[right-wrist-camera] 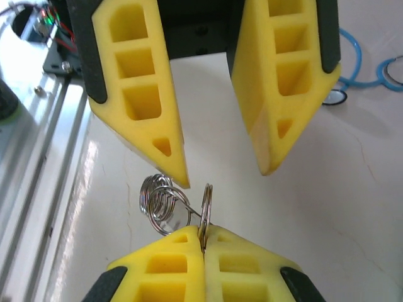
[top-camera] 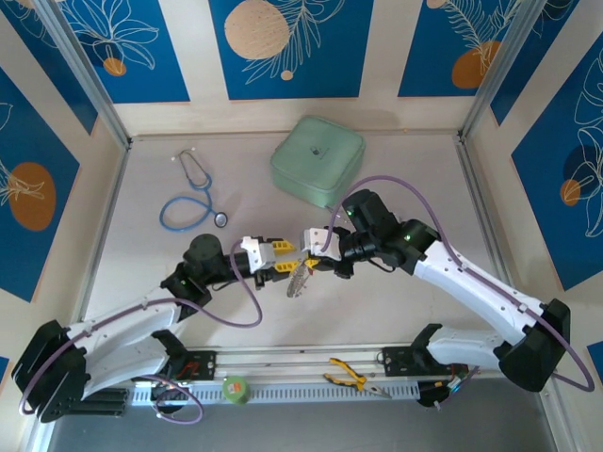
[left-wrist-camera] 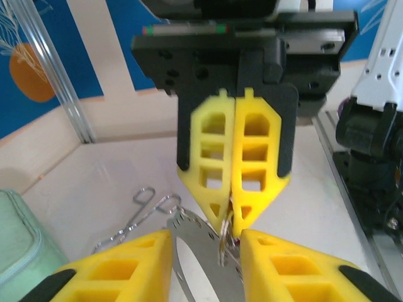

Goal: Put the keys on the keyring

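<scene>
Two robot arms meet at the centre of the overhead frame, holding the keyring (top-camera: pixel 300 281) clear of the pale tabletop (top-camera: pixel 132 235), with a bunch of small metal pieces dangling from it just below the yellow fingers. The right gripper (left-wrist-camera: pixel 231 219) has its fingers clenched flat together on a thin silver ring, seen edge-on at their tips in the right wrist view. A coil of wire rings (right-wrist-camera: pixel 162 204) hangs just beside that ring. The left gripper (right-wrist-camera: pixel 225 173) faces it tip to tip, its fingers released and spread apart, one tip just above the coil. What each dangling piece is proves hard to tell at this range. A blue-tubed stethoscope (top-camera: pixel 193 196) lies at the upper left of the tabletop and a pale green case (top-camera: pixel 317 160) at upper centre. Yellow-handled pliers (top-camera: pixel 353 377) and a green roll of tape (top-camera: pixel 236 388) sit on the rail at the bottom of the frame.
</scene>
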